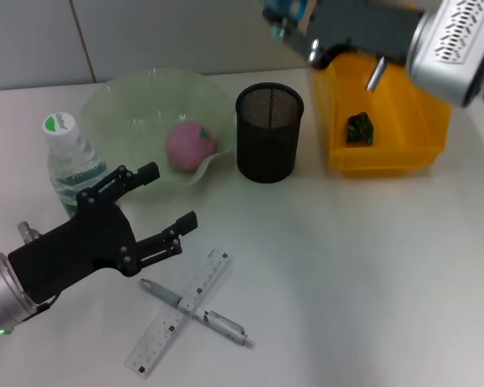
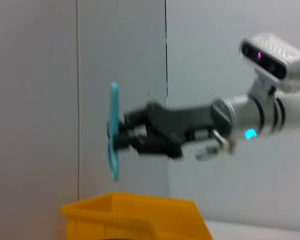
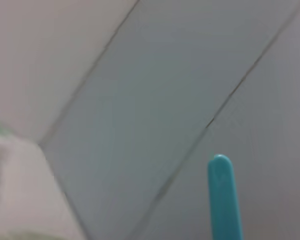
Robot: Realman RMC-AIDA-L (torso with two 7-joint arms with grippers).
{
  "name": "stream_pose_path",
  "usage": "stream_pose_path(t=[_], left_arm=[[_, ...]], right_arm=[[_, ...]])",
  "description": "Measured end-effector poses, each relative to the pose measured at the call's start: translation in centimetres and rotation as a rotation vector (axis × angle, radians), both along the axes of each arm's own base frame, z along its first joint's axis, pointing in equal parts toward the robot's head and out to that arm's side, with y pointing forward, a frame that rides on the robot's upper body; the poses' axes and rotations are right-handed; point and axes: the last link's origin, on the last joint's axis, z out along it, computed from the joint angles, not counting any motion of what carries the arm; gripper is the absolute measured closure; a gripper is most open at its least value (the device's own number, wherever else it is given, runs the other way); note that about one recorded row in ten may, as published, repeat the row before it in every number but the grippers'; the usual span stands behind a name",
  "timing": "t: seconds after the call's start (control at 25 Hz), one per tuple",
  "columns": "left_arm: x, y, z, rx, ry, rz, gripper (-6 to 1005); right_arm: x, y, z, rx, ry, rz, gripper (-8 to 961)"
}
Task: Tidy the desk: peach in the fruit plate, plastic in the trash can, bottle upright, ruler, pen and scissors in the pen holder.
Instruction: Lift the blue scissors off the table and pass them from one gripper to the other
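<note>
A black wire-mesh pen holder stands matt beside a glossy yellow plastic bin, a translucent pale-green fruit plate, a clear plastic ruler and a silvery metallic-looking pen.

Pink peach rests in the pale green fruit plate. Water bottle stands upright beside it. Clear ruler lies flat, crossed by the silver pen. Black mesh pen holder stands upright. Yellow trash can contains dark plastic. Teal scissors (held aloft, above the can).
</note>
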Motion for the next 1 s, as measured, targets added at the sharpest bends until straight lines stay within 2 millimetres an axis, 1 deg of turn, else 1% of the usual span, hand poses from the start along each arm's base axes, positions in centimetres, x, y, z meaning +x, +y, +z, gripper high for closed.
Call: stream_pose_path(t=[0.04,0.08,0.12,0.28,0.36,0.4,0.52,0.56,0.6,0.64,0.92,0.96,1.0], left_arm=[[0.1,-0.1,0.1,-0.005,-0.020,0.002,138],[0.1,-0.1,0.1,-0.005,-0.020,0.002,138],[0.3,-0.1,0.2,-0.008,-0.039,0.004,138],[1.1,0.1,0.9,-0.007,-0.145,0.017,138],[1.5,0.1,0.8,-0.017,-0.178,0.020,138],[1.8,0.2,0.7,-0.025,-0.187,0.015,138],[2.1,0.2,0.6,-0.034,-0.196,0.008,138],[2.6,0.4,0.4,-0.049,-0.202,-0.015,138],[2.6,0.4,0.4,-0.049,-0.202,-0.015,138],[2.8,0.4,0.4,-0.056,-0.201,-0.025,138],[3.0,0.5,0.6,-0.065,-0.189,-0.047,138],[3.0,0.5,0.6,-0.069,-0.191,-0.049,138],[3.0,0.5,0.6,-0.069,-0.191,-0.049,138]], right_arm=[[0.4,-0.5,-0.6,-0.052,0.040,-0.035,717],[0.4,-0.5,-0.6,-0.052,0.040,-0.035,717],[0.8,-1.0,-1.1,-0.092,0.077,-0.063,717],[2.1,-3.1,-3.2,-0.240,0.235,-0.160,717],[3.1,-4.3,-4.4,-0.320,0.282,-0.200,717],[3.1,-4.3,-4.4,-0.320,0.282,-0.200,717],[3.5,-5.3,-5.4,-0.396,0.307,-0.204,717],[3.6,-5.8,-5.8,-0.439,0.322,-0.204,717],[3.6,-5.8,-5.8,-0.439,0.322,-0.204,717],[3.6,-6.3,-5.9,-0.471,0.335,-0.196,717],[3.3,-7.6,-6.4,-0.565,0.368,-0.175,717],[3.2,-8.1,-6.4,-0.598,0.382,-0.174,717],[3.2,-8.1,-6.4,-0.598,0.382,-0.174,717]])
